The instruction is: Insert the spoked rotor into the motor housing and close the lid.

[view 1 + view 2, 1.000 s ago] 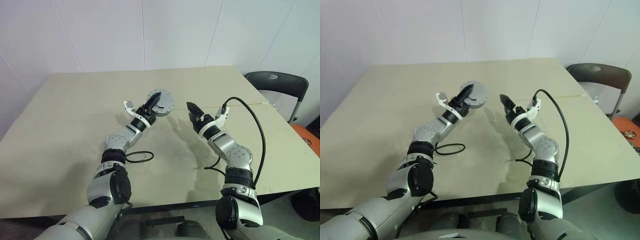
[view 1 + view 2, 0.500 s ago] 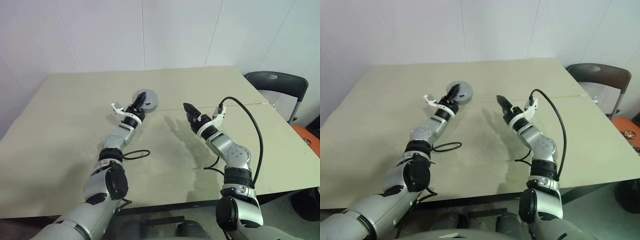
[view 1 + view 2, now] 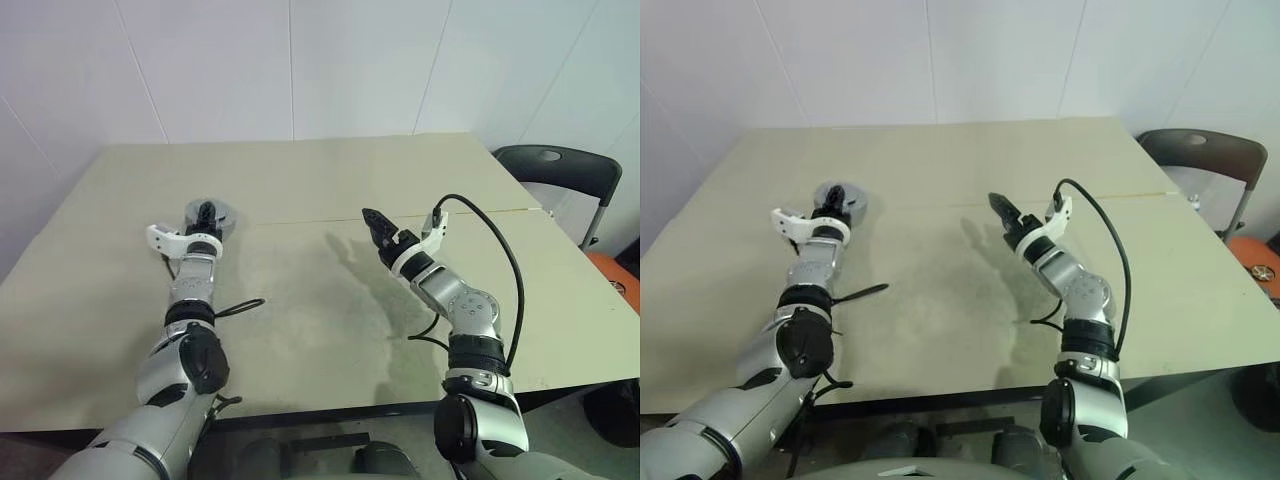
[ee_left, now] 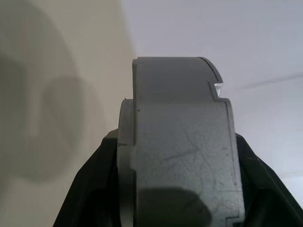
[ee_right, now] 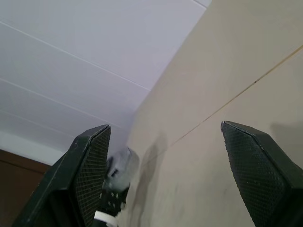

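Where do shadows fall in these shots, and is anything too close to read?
Left eye view: the right gripper throws a soft shadow on the table below it. Left wrist view: the grey round part in the jaws sits very close, with blurry shadows on the table behind.

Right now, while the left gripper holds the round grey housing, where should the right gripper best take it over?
Probably at the free part of the round grey housing beyond the left gripper, whose fingers press its two flat faces low down. The open right gripper could come from the far side and pinch the same flat faces.
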### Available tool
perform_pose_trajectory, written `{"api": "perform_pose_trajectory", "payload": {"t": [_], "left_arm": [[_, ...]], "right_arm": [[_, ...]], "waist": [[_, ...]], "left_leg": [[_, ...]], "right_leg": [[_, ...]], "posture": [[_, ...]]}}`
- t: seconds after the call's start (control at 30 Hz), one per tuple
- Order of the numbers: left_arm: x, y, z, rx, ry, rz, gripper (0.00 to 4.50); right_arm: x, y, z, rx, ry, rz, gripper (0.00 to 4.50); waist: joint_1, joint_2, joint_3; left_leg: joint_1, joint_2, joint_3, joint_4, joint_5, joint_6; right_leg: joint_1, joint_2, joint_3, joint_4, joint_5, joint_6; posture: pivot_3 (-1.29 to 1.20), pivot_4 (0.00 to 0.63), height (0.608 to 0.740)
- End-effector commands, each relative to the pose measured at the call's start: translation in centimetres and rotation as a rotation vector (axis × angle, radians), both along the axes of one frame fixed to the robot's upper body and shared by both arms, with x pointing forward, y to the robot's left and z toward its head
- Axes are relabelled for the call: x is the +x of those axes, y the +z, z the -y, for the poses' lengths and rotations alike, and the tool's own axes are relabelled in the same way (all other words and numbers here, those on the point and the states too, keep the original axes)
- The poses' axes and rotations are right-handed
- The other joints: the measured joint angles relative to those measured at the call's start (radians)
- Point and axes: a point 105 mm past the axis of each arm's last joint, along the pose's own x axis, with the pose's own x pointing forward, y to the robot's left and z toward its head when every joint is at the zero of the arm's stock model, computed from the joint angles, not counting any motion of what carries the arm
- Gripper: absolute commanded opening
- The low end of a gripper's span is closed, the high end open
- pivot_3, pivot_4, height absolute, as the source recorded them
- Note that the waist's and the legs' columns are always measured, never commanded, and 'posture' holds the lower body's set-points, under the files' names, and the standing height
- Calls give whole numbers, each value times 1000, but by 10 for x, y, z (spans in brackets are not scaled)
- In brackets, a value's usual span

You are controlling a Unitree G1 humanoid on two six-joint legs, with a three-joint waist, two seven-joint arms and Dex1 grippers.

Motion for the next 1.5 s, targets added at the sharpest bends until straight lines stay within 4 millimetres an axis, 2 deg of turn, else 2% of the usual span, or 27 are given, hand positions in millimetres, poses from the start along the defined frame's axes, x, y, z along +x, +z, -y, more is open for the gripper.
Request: {"api": "perform_pose_trajectory", "payload": {"t": [0.03, 0.1, 0.2, 0.37, 0.6, 0.73, 0.83, 0.87, 1.2, 1.5], "left_arm": [[-2, 10, -12, 108, 27, 20, 2246], [-10, -6, -17, 123, 41, -30, 2246], [-19, -17, -23, 136, 69, -58, 2246], [-31, -26, -38, 179, 144, -108, 2246], [-37, -30, -49, 222, 201, -151, 2246], [-42, -35, -55, 241, 242, -192, 3481], [-47, -45, -64, 266, 289, -278, 4407], [-50, -48, -68, 275, 310, -308, 4483], [-72, -55, -102, 444, 481, -500, 4483], [-74, -31, -120, 665, 570, -535, 4483]], "right_arm": [[2, 14, 0, -4, 12, 54, 3890], [2, 14, 1, -9, 14, 55, 3890], [2, 14, 0, -20, 21, 55, 3890], [2, 13, -1, -25, 29, 57, 3890], [2, 12, -2, -34, 41, 55, 3890], [2, 12, -2, -37, 43, 57, 3890], [2, 12, -1, -38, 43, 57, 3890], [2, 12, -1, -39, 43, 57, 3890], [2, 10, -2, -47, 54, 57, 3890], [-3, 10, -9, -65, 96, 75, 3890]], "waist": [[0, 0, 0], [-1, 0, 0], [-4, -1, 0], [-7, -1, -1], [-19, -2, -1], [-29, -2, -1], [-33, -2, -1], [-34, -2, -2], [-71, -2, -2], [-48, -3, -2]], "left_leg": [[0, 0, 0, 0, 0, 0], [0, 0, 0, 0, 0, 0], [0, 0, 0, 1, 0, 0], [2, 1, 1, 1, 0, 0], [7, 3, 4, 1, -3, 4], [11, 4, 6, 1, -3, 4], [19, 5, 10, -1, -3, 4], [21, 5, 11, -1, -3, 4], [34, 7, 13, -8, -3, 3], [34, 8, 14, -8, -4, 3]], "right_leg": [[0, 0, 0, 0, 0, 0], [0, 0, 0, 0, 0, 0], [0, 0, 0, 1, 0, 0], [0, 0, 1, 3, 0, 0], [1, 1, 4, 7, 0, 0], [4, 2, 5, 7, 1, -1], [9, 2, 9, 7, 1, -1], [10, 3, 9, 7, 1, -2], [10, 5, 15, 7, 4, -7], [10, 4, 15, 7, 5, -8]], "posture": [[0, 0, 740], [0, 0, 740], [0, 0, 740], [0, 0, 740], [0, 0, 740], [0, 0, 740], [0, 0, 740], [0, 0, 740], [0, 0, 740], [0, 0, 740]]}}
